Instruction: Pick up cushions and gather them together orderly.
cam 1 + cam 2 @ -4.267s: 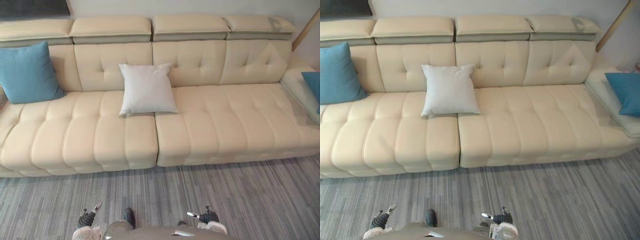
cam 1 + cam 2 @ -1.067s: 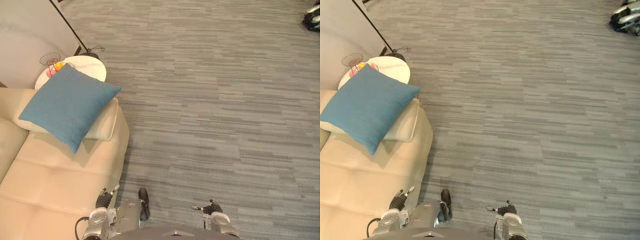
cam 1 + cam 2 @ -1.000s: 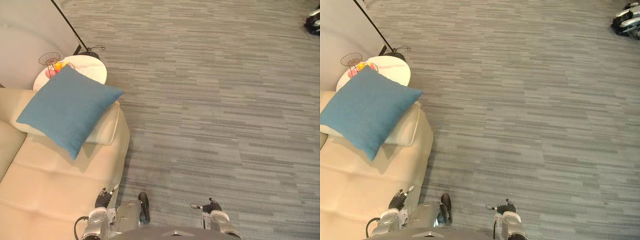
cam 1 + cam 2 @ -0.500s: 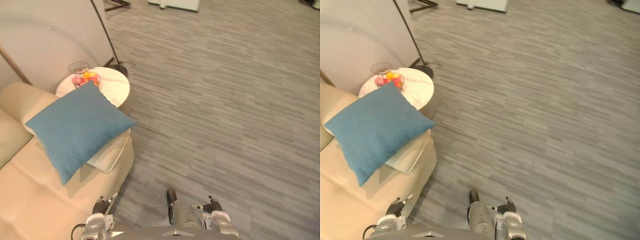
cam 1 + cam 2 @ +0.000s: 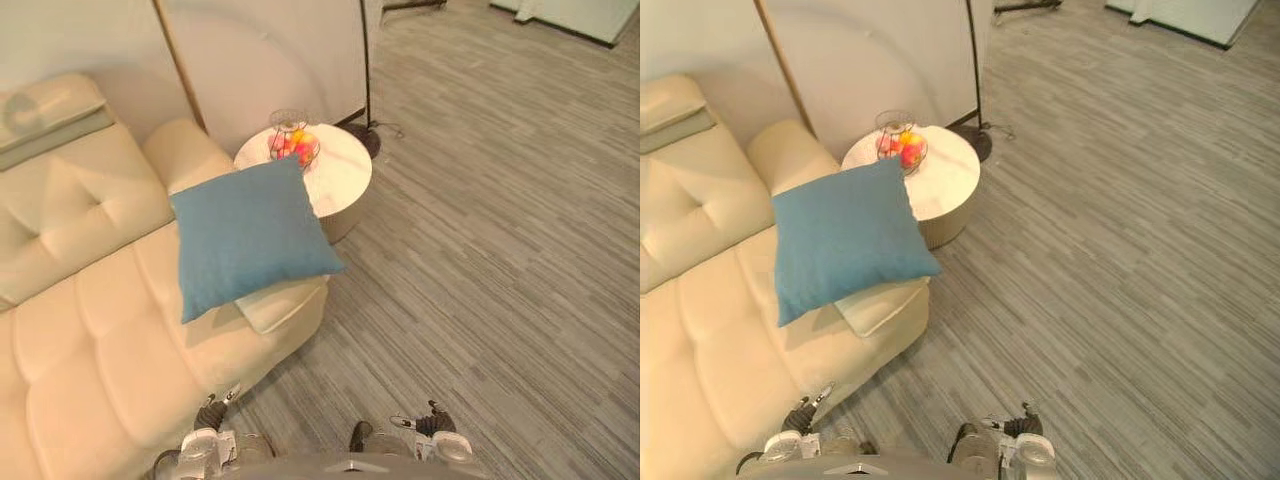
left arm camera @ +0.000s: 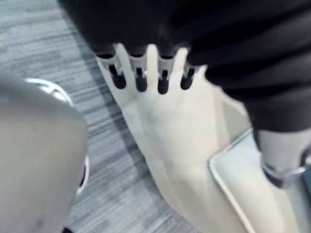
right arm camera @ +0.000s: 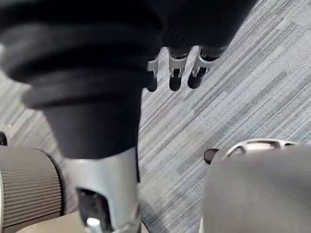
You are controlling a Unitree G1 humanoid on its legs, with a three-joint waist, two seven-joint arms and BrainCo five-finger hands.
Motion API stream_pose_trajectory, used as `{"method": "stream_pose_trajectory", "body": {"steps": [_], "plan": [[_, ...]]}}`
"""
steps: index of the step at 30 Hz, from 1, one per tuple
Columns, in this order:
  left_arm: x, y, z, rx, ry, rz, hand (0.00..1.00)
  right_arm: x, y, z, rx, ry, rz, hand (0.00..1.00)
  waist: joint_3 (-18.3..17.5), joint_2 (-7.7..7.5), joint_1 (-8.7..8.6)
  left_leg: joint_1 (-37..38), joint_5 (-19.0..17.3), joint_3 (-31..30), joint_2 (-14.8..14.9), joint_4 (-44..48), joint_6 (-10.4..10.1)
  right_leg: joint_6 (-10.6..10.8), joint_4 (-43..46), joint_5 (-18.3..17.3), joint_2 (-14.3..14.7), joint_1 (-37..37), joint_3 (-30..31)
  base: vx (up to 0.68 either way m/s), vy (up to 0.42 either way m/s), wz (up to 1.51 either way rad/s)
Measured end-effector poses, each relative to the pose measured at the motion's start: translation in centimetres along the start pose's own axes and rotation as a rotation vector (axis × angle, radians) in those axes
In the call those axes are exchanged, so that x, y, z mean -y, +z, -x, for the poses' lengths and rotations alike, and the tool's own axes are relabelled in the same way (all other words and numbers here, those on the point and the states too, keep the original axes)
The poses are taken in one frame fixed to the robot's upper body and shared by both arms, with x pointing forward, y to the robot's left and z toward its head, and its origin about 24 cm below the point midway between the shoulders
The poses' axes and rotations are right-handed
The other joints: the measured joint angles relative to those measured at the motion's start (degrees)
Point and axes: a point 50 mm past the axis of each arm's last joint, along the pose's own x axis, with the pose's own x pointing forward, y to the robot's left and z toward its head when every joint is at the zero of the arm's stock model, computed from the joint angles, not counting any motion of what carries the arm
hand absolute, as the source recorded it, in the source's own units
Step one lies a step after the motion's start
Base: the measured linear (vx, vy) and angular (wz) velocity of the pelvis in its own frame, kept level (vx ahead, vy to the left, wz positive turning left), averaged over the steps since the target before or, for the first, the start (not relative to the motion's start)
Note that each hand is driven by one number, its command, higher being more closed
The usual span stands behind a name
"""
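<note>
Grey carpeted floor (image 5: 500, 250). Cream sofa (image 5: 90, 330) at left. Blue cushion (image 5: 250, 235) lies tilted at the sofa's end, over a pale pad (image 5: 282, 302). Round white surface (image 5: 338, 182) just beside, wire fruit basket (image 5: 293, 148) on it. Left robot hand (image 6: 141, 74) and right robot hand (image 7: 175, 73) low, fingers loosely spread, holding nothing.

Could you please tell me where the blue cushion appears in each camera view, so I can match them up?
Left eye view: blue cushion left of centre, leaning at the sofa's end, over a pale pad.
Right eye view: blue cushion likewise, a little further left.
Left wrist view: possibly the dark sliver beside the pale pad; too little to be sure.
Right wrist view: grey floor.
Shared landmark: the pale pad.
</note>
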Motion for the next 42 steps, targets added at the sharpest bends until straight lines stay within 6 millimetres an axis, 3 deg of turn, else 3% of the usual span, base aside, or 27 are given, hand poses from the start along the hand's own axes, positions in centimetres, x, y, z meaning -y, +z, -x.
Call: {"method": "stream_pose_trajectory", "body": {"steps": [3, 9, 11, 12, 13, 14, 16, 17, 19, 21, 22, 24, 27, 33, 36, 42], "plan": [[-0.3, -0.2, 0.0, -0.009, 0.004, -0.013, 0.0, 0.0, -0.2, 0.0, -0.009, 0.0, -0.005, 0.0, 0.05, -0.11, -0.18, 1.49, 1.24, 1.26, -1.47, -1.05, 0.41, 0.27, -4.23, 1.98, -0.46, 3.35, 0.08, 0.05, 0.066, 0.0], [-0.5, -0.7, 0.0, -0.027, 0.009, -0.022, 0.0, -0.6, -0.8, 0.1, -0.034, 0.015, -0.006, 0.0, -0.75, -0.83, -0.25, 6.15, 3.09, 1.0, -3.08, -7.7, 1.18, 0.56, -4.83, 1.44, -0.64, 6.09, -1.5, -0.01, 0.019, 0.09], [-0.5, -0.7, 0.0, -0.028, 0.007, -0.022, 0.0, -1.0, -0.5, 0.1, -0.027, 0.026, -0.005, 0.0, -0.54, -1.38, -0.46, 7.62, 3.31, 1.07, -4.17, -10.51, 1.5, 1.54, 2.67, -2.1, -2.37, 3.52, -1.63, -0.06, 0.02, 0.21], [-0.6, -0.6, 0.0, -0.024, 0.008, -0.024, 0.0, -1.1, -0.2, 0.0, -0.016, 0.031, 0.001, 0.0, -0.06, -2.19, -0.74, 8.47, 3.42, 0.46, -4.9, -11.93, 1.8, 2.16, 10.75, -4.32, -4.53, 0.37, -1.28, -0.12, -0.009, 0.38], [-0.9, -0.5, -0.1, -0.022, 0.014, -0.03, 0.0, -1.3, 0.3, 0.0, 0.001, 0.038, 0.011, 0.0, 0.33, -2.79, -1.2, 8.72, 3.36, -0.83, -5.62, -12.12, 2.11, 2.34, 18.87, -4.6, -6.58, -2.59, -0.88, -0.13, -0.014, 0.73], [-1.5, -0.4, -0.1, -0.018, 0.024, -0.043, 0.0, -1.6, 0.5, 0.0, 0.006, 0.048, 0.017, 0.0, 0.67, -4.37, -1.82, 9.87, 3.57, -3.22, -6.91, -12.38, 2.65, 1.92, 26.81, -4.3, -8.98, -4.89, 1.75, -0.09, -0.01, 0.69], [-1.6, -0.5, -0.1, -0.022, 0.029, -0.043, 0.0, -1.6, 0.3, 0.1, 0.001, 0.049, 0.023, 0.0, 0.41, -4.65, -1.89, 10.78, 3.86, -5.19, -7.7, -12.99, 3.17, 0.95, 30.82, -5.1, -9.46, -6.7, 4.66, -0.02, -0.001, 0.6], [-1.9, -0.5, -0.1, -0.021, 0.038, -0.043, 0.0, -2.0, 0.3, 0.1, 0.004, 0.063, 0.038, 0.0, 0.14, -5.05, -2.04, 10.49, 3.56, -6.56, -7.39, -12.76, 3.6, 0.49, 28.36, -7.91, -7.38, -6.68, 7.18, 0.0, -0.016, 0.55], [-1.9, -0.5, -0.1, -0.021, 0.037, -0.042, 0.0, -2.3, 0.4, 0.1, 0.01, 0.072, 0.045, 0.0, 0.12, -4.88, -2.33, 9.66, 3.63, -8.22, -6.72, -12.74, 3.54, -0.1, 21.32, -8.84, -3.86, -6.73, 9.69, 0.03, -0.063, 0.57], [-1.9, -0.6, -0.1, -0.022, 0.038, -0.043, 0.0, -2.4, 0.4, 0.2, 0.008, 0.073, 0.041, 0.0, 0.03, -4.97, -3.11, 8.41, 3.95, -10.79, -6.5, -12.47, 2.73, -0.59, 9.99, -6.13, 0.14, -6.32, 14.6, 0.1, -0.12, 0.71], [-2.0, -0.7, -0.1, -0.03, 0.04, -0.045, 0.0, -2.1, 0.4, 0.1, 0.006, 0.067, 0.038, 0.0, -0.03, -4.96, -3.5, 7.87, 4.14, -12.51, -6.49, -12.16, 1.84, -0.81, 8.47, -1.93, 1.24, -4.97, 15.76, 0.14, -0.124, 0.55], [-1.3, -0.7, 0.0, -0.029, 0.026, -0.031, 0.0, -1.4, 0.4, -0.1, 0.0, 0.056, 0.039, 0.0, -0.01, -2.9, -2.66, 8.08, 4.17, -13.14, -5.32, -12.04, 1.08, -1.21, 7.95, -2.23, 2.12, -4.52, 14.38, 0.17, -0.105, 0.23], [-0.8, -1.1, 0.1, -0.044, 0.018, -0.009, 0.0, -0.7, 0.5, -0.2, 0.0, 0.034, 0.027, 0.0, -0.14, -1.4, -2.69, 8.27, 4.18, -13.94, -3.71, -12.99, 0.09, -1.64, 7.2, -2.68, 3.58, -3.4, 12.5, 0.16, -0.098, 0.1], [-0.8, -0.7, 0.0, -0.03, 0.018, -0.01, 0.0, -0.5, -0.1, 0.1, -0.005, 0.028, 0.026, 0.0, -0.43, -2.44, -2.61, 7.92, 3.92, -16.73, -2.57, -13.04, -0.37, -1.79, 4.62, -3.36, 4.16, -0.44, 9.22, 0.08, -0.043, 0.31], [-1.1, -0.3, -0.1, -0.021, 0.023, -0.017, 0.0, -0.8, 1.4, 0.5, 0.08, 0.028, 0.001, 0.0, -0.73, -2.89, -2.52, 7.42, 3.95, -17.44, -2.77, -13.27, -0.42, -1.65, 3.59, -3.2, 3.98, -0.29, 8.45, 0.07, 0.017, 0.13], [-3.2, 2.1, 0.0, 0.092, 0.081, -0.022, 0.0, 1.7, 8.0, 2.1, 0.395, -0.058, -0.031, 0.0, -1.37, -2.83, -2.75, 7.31, 3.99, -17.25, -2.86, -13.78, -0.46, -1.48, -0.17, -1.23, 4.17, 0.87, 8.41, 0.02, 0.012, -0.01]]}}
